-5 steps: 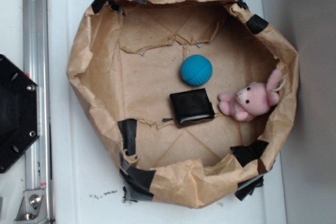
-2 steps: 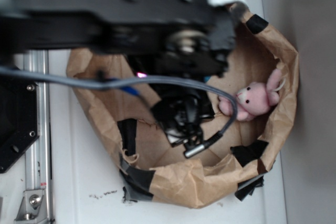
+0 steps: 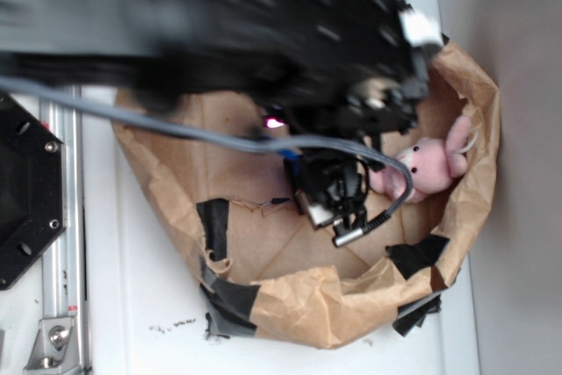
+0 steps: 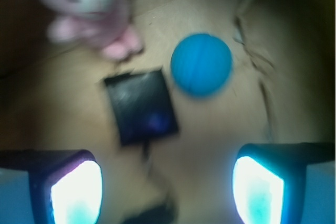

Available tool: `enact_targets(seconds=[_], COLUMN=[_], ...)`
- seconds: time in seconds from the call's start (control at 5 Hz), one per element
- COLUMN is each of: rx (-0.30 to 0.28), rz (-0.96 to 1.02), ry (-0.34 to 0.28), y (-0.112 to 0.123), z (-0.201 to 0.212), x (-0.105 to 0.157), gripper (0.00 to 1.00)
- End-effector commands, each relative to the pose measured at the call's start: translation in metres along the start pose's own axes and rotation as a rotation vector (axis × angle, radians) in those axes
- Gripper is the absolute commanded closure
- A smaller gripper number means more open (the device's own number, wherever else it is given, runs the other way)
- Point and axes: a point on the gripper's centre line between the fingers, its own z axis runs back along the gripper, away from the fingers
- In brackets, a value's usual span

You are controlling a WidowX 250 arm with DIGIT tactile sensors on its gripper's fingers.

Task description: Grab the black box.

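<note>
The black box (image 4: 140,106) lies flat on the brown paper floor of the paper bowl, seen blurred in the wrist view ahead of the jaws. In the exterior view the arm covers it and it is hidden. My gripper (image 4: 167,190) is open and empty, its two pale fingertips (image 4: 77,192) wide apart at the bottom of the wrist view, above the paper and short of the box. In the exterior view the gripper (image 3: 338,204) hangs over the middle of the bowl.
A blue ball (image 4: 201,65) lies just behind the box. A pink plush bunny (image 3: 426,166) sits at the bowl's right side, also in the wrist view (image 4: 92,6). The crumpled paper wall (image 3: 307,300) with black tape patches rings everything. A black hexagonal plate (image 3: 22,199) lies left.
The arm swept into the exterior view and over the bowl, then moved right and toward the bunny, now hiding the box and the ball.
</note>
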Motion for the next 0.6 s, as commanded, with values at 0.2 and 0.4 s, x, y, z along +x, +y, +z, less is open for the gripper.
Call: enact_targets(seconds=[0.2, 0.4], rx=[-0.086, -0.109], rz=[-0.178, -0.220], ry=[-0.079, -0.055], y=[-0.028, -0.039], z=[-0.051, -0.048], x=[0.028, 0.016], gripper=[0.00, 0.00])
